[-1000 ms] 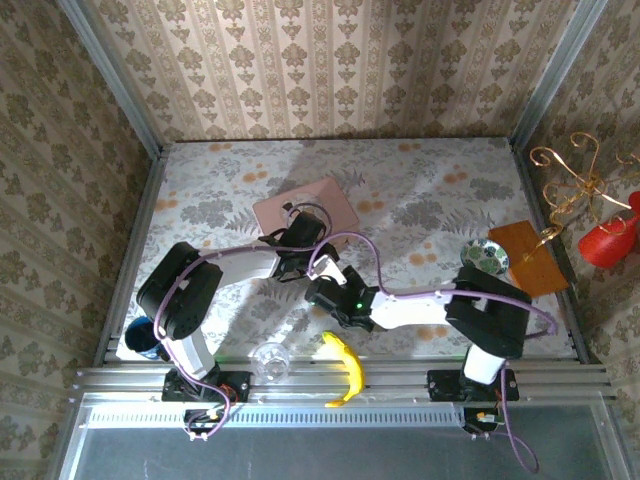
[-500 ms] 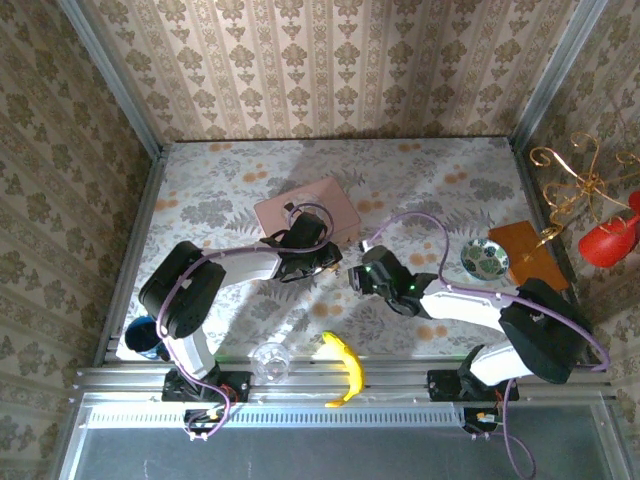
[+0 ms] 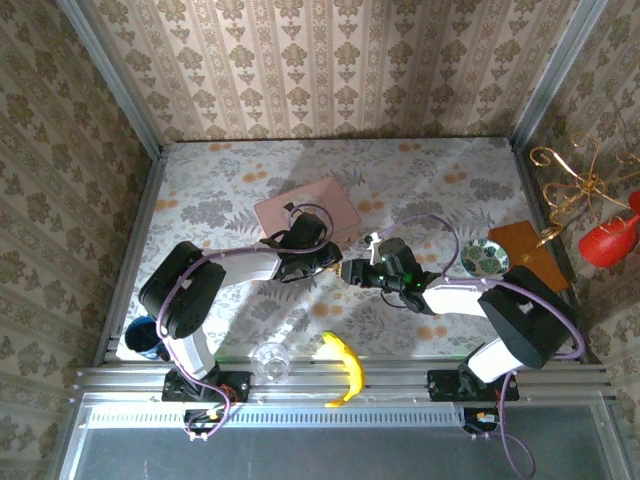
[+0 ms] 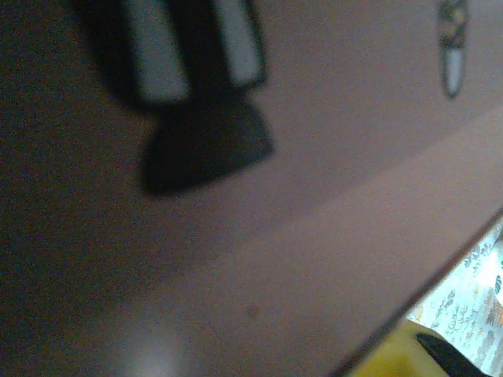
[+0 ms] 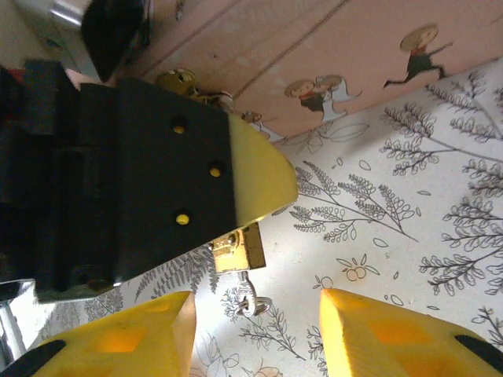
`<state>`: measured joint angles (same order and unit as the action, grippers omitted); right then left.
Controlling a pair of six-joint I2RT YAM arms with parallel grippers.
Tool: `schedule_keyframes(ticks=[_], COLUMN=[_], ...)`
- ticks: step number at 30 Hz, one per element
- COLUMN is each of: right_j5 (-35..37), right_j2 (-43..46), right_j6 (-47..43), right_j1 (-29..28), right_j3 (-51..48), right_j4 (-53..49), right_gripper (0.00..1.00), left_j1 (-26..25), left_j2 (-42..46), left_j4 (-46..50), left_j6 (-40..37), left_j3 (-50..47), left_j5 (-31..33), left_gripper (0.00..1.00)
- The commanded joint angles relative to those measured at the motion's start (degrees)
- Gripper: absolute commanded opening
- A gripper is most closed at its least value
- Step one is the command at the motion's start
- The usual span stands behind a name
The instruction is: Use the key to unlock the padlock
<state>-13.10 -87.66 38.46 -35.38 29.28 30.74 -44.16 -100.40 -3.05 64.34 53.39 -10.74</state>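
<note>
The small brass padlock (image 5: 240,250) sticks out from under a black, yellow-tipped finger (image 5: 165,173) of my left gripper (image 3: 330,258), which is shut on it just above the floral table. The thin grey key (image 5: 250,294) hangs from the padlock's lower end with a small ring on it. My right gripper (image 5: 255,334) is open, its yellow fingers (image 5: 118,342) standing either side of the key without touching it. In the top view the right gripper (image 3: 352,270) meets the left one at the table's middle.
The pink tin (image 3: 305,210) with printed figures lies right behind the left gripper. A banana (image 3: 345,368), a clear glass (image 3: 270,360) and a blue cup (image 3: 145,338) sit near the front edge. A patterned bowl (image 3: 485,257) and a brown board (image 3: 530,255) are at the right.
The right gripper moved from below the left gripper out to the right, then back in toward the padlock. The left arm has hardly moved.
</note>
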Motion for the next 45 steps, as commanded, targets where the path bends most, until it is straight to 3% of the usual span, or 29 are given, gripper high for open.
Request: schedule_keyframes(ticks=[1, 12, 21, 27, 31, 37, 41, 45], right_j5=[-3.4, -3.5, -3.9, -5.0, -4.9, -3.9, -3.7, -4.3], right_j2=[-3.0, -9.1, -11.0, -13.0, -13.4, -13.6, -14.3, -15.8], right_j6=[2.2, 6.9, 8.4, 10.0, 10.5, 11.2, 12.4, 14.7], right_j1=[0.6, 1.2, 1.7, 1.7, 1.8, 1.8, 1.8, 1.9], right_j3=[0.4, -0.3, 0.1, -0.1, -0.3, -0.1, -0.1, 0.0], right_j4=[5.6, 17.2, 21.2, 26.2, 27.4, 27.5, 28.6, 31.1], right_gripper=[0.45, 0.4, 0.36, 0.29, 0.25, 0.09, 0.04, 0.03], left_j1=[-0.7, -0.5, -0.5, 0.3, 0.8, 1.1, 1.4, 1.7], left_j2=[2.0, 2.5, 2.6, 3.9, 4.9, 4.6, 4.7, 5.3], left_j4=[-2.0, -2.4, -2.8, -3.1, -2.7, -3.5, -4.9, -6.8], left_j6=[0.9, -0.2, -1.0, -2.1, -3.2, -3.2, -2.7, -2.0], left_j3=[-1.0, -1.2, -0.9, -1.4, -1.1, -1.1, -1.8, -3.1], left_j5=[-3.6, -4.5, -5.6, -7.2, -8.4, -9.6, -9.8, -9.7], left_gripper=[0.14, 0.14, 0.14, 0.14, 0.26, 0.31, 0.48, 0.57])
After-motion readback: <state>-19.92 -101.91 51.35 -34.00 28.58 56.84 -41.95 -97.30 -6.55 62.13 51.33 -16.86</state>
